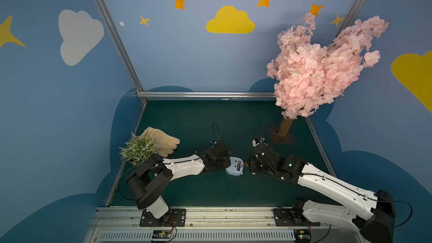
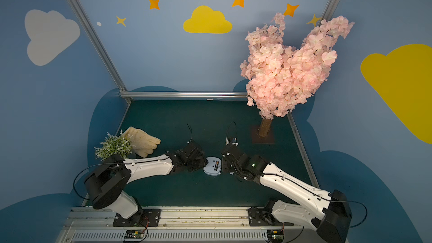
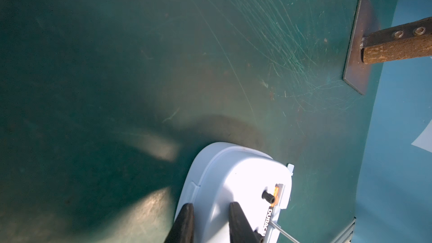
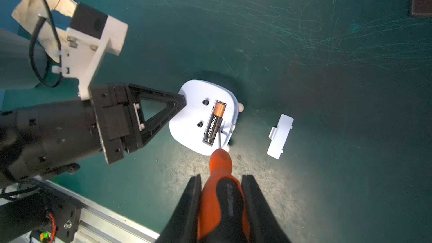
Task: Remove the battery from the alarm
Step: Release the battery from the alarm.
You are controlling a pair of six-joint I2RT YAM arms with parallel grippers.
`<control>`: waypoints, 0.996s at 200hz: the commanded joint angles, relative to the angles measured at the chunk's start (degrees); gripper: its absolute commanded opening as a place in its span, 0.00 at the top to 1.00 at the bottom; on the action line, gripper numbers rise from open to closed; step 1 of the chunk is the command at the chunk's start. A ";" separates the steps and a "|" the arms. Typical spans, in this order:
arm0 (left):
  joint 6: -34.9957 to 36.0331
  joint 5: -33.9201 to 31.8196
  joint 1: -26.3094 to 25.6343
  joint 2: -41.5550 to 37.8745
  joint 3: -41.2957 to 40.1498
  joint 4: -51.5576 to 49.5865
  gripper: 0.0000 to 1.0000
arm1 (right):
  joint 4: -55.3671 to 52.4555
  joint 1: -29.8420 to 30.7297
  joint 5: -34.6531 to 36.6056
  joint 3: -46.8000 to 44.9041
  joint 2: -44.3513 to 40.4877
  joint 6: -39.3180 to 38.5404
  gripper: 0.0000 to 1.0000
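The pale blue alarm [image 1: 231,171] [image 2: 210,171] lies back up on the green table between my two arms. Its compartment is uncovered, and the battery [image 4: 214,122] [image 1: 238,166] [image 3: 268,216], black with a copper end, sits inside. My left gripper [image 3: 211,204] [image 1: 227,163] is shut on the alarm's [image 3: 233,183] edge, one finger on the back and one against the side. My right gripper [image 4: 222,176] [image 1: 249,165] is shut on an orange-handled screwdriver [image 4: 219,160]. The thin metal tip of the screwdriver rests at the battery's side in the compartment of the alarm [image 4: 194,118].
The pale flat cover [image 4: 280,136] lies on the table beside the alarm. A cream glove [image 1: 163,141] and a small green plant [image 1: 138,148] stand at the left. A pink blossom tree [image 1: 311,71] on a brown base plate [image 3: 360,43] stands at the back right.
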 commanded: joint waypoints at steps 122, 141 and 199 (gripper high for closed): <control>-0.34 0.31 -0.25 5.62 -0.82 -4.84 0.73 | 13.42 -19.40 -27.62 -25.41 -0.82 4.34 1.00; -0.50 0.25 -0.21 5.58 -1.13 -4.87 0.73 | 15.89 -22.74 -31.03 -28.84 -3.79 4.90 1.00; -0.92 0.05 -0.24 5.49 -1.65 -4.63 0.73 | 20.14 -30.40 -39.17 -35.19 -11.94 7.01 1.00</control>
